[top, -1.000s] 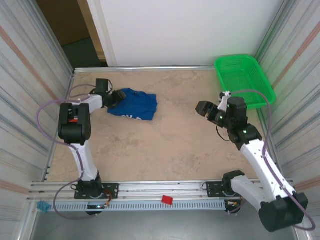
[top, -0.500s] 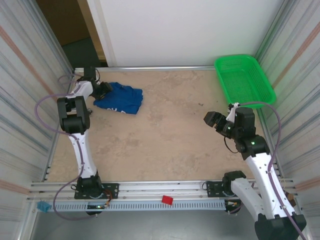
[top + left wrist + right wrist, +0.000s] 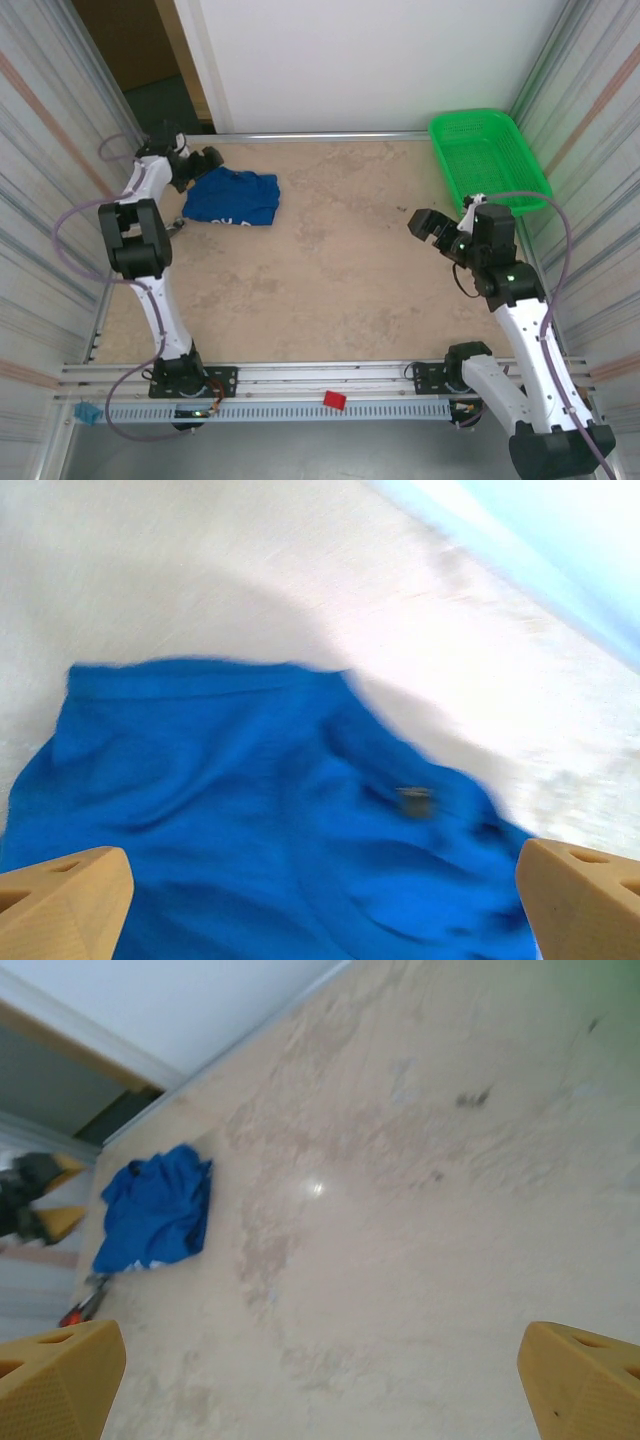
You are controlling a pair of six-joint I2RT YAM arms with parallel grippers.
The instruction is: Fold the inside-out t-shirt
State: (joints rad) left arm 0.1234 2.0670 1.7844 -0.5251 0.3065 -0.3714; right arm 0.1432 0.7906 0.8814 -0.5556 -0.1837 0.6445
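Blue t-shirt (image 3: 233,197) lies bunched in the tabletop's (image 3: 340,280) far-left corner, just dragged there and released by the left gripper (image 3: 210,160), now open beside it; right gripper (image 3: 424,222) hangs open, empty, so folding looks finished.

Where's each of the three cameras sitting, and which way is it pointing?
Top external: above and behind the bases, looking down on the table; both arms, left gripper by the t-shirt.
Left wrist: close above the t-shirt, facing down; own fingertips wide apart.
Right wrist: faces across the table toward the t-shirt; own fingertips wide apart.
Shared: the t-shirt.
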